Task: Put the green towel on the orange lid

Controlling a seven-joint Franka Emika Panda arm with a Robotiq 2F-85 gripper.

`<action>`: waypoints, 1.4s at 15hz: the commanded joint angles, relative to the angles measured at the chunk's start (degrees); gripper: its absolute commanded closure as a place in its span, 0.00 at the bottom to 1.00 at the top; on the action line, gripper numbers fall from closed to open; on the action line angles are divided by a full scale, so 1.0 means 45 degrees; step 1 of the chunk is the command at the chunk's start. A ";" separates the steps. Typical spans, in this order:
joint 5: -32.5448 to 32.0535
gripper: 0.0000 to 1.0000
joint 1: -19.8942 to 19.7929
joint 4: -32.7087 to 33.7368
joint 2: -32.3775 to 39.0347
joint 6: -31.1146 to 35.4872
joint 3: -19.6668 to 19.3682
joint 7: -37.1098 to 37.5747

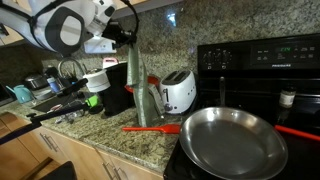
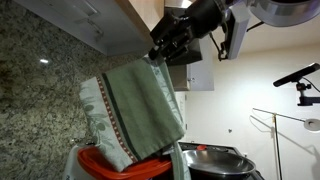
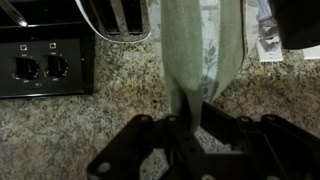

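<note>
The green towel (image 1: 137,88) hangs limp and long from my gripper (image 1: 127,42), which is shut on its top end above the granite counter, just beside the white toaster (image 1: 178,92). In an exterior view the towel (image 2: 140,108) drapes down from the gripper (image 2: 160,52), and its lower end reaches the orange lid (image 2: 100,162), whose red-orange rim shows at the bottom. Whether cloth and lid touch I cannot tell. In the wrist view the towel (image 3: 200,45) runs up from between the dark fingers of the gripper (image 3: 190,118).
A long red-orange utensil (image 1: 150,128) lies on the counter by a steel frying pan (image 1: 235,140) on the black stove (image 1: 265,60). Sink clutter (image 1: 60,90) fills the far end of the counter. A black appliance with knobs (image 3: 45,65) shows beside the toaster slots (image 3: 120,18).
</note>
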 commanded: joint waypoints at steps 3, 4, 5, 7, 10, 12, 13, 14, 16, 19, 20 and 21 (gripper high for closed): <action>0.0015 0.97 -0.1323 0.0460 0.0592 -0.0325 0.0869 -0.0634; -0.0079 0.97 -0.1637 0.0443 0.0732 -0.0240 0.1010 -0.0900; -0.0161 0.97 -0.1933 0.0437 0.0869 -0.0191 0.1134 -0.1273; -0.0094 0.97 -0.2486 0.0467 0.1165 -0.0127 0.1348 -0.1936; -0.2283 0.97 -0.5122 0.0379 0.1278 -0.0491 0.3283 -0.0900; -0.2844 0.97 -0.5778 0.0283 0.1039 -0.0937 0.4073 -0.0612; -0.2984 0.97 -0.5996 0.0305 0.0961 -0.1106 0.4392 -0.0490; -0.3094 0.97 -0.6154 0.0349 0.0900 -0.1230 0.4660 -0.0349; -0.3160 0.97 -0.6324 0.0471 0.0815 -0.1507 0.5104 -0.0251; -0.3123 0.97 -0.6419 0.0764 0.0891 -0.2083 0.5544 -0.0057; -0.3124 0.97 -0.6438 0.0889 0.0959 -0.2266 0.5630 -0.0038; -0.3099 0.97 -0.6430 0.1029 0.1042 -0.2540 0.5714 0.0012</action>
